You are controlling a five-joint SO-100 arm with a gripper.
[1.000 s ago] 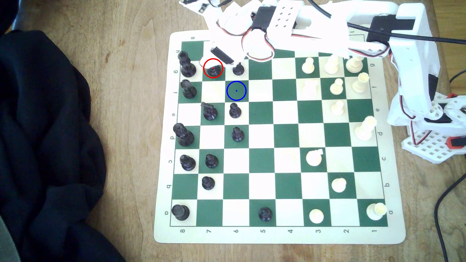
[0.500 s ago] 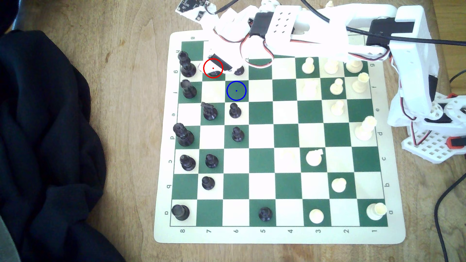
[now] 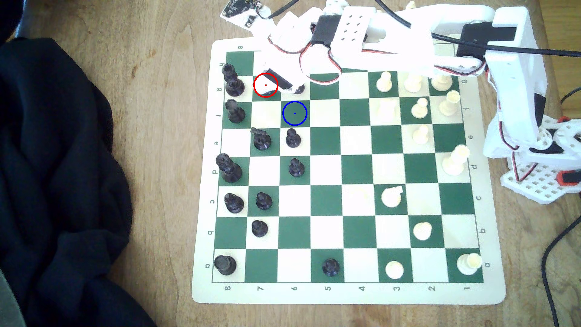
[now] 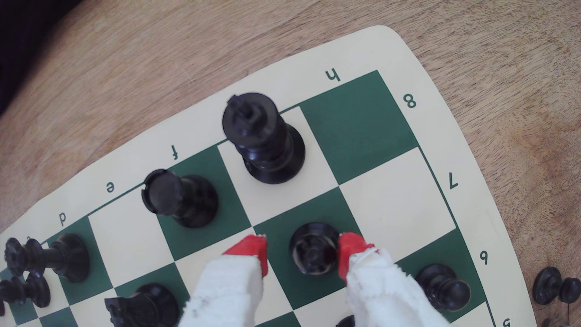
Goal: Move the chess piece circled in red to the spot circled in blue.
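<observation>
Since a second ago the arm has stayed at about the same height over the red-circled square, and in the exterior view the gripper point(image 3: 273, 82) now covers nearly all of the chess piece point(image 3: 268, 92), of which a sliver of base shows under the white finger. The wrist view tells more: the red-tipped fingers point(image 4: 348, 248) stand apart on either side of the chess piece point(image 4: 314, 250), one tip touching or nearly touching its side, the other with a strip of green square between it and the piece. The jaws are open to a middling width and hold nothing yet. The step in hand is the grasp, with the fingers bracketing the piece but not yet closed. Next, I judge, they must close evenly, lift straight up, and clear the black pawn point(image 4: 446, 287) just beyond the touching finger before carrying to the spot point(image 3: 294, 113), which lies bare, diagonally next to the piece's square.
</observation>
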